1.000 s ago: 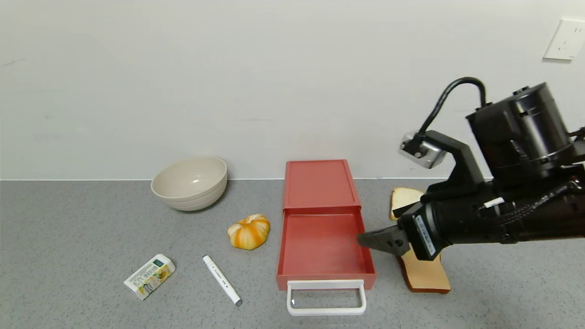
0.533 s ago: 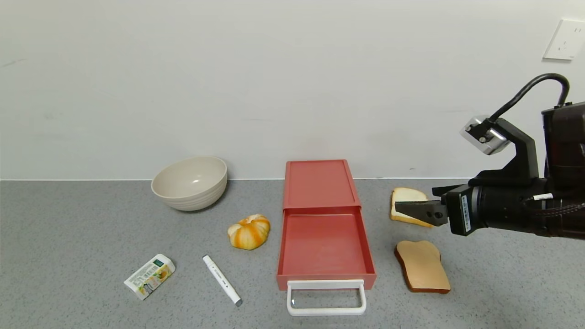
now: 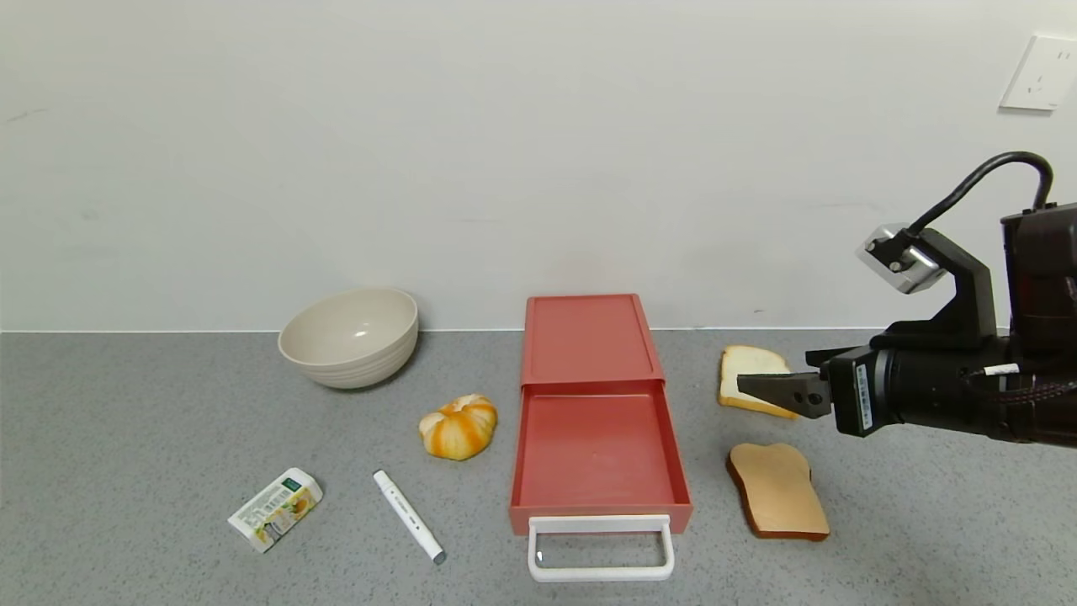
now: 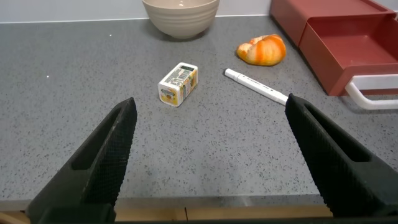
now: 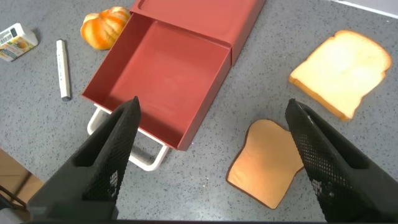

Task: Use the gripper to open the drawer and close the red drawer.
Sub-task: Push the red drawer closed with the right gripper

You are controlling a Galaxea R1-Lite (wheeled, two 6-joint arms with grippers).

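Note:
The salmon-red drawer (image 3: 586, 338) lies mid-table with its shallow tray (image 3: 596, 450) slid out toward me and the white loop handle (image 3: 601, 549) at the front. My right gripper (image 3: 744, 387) is open and empty. It hovers above the table to the right of the drawer, over the bread slices and clear of the tray. The right wrist view shows the open tray (image 5: 160, 73), the handle (image 5: 132, 158) and my right gripper (image 5: 212, 106). My left gripper (image 4: 210, 102) is open and empty, well above the table near its front edge, out of the head view.
A white bread slice (image 3: 744, 363) and a toast slice (image 3: 778, 492) lie right of the drawer. A small pumpkin (image 3: 458, 426), a white marker (image 3: 409, 515), a small carton (image 3: 275, 508) and a beige bowl (image 3: 349, 337) lie to its left. The wall is behind.
My right gripper has pulled back from the tray's right edge, to the right, and now hovers over the bread. The drawer has stayed open and still.

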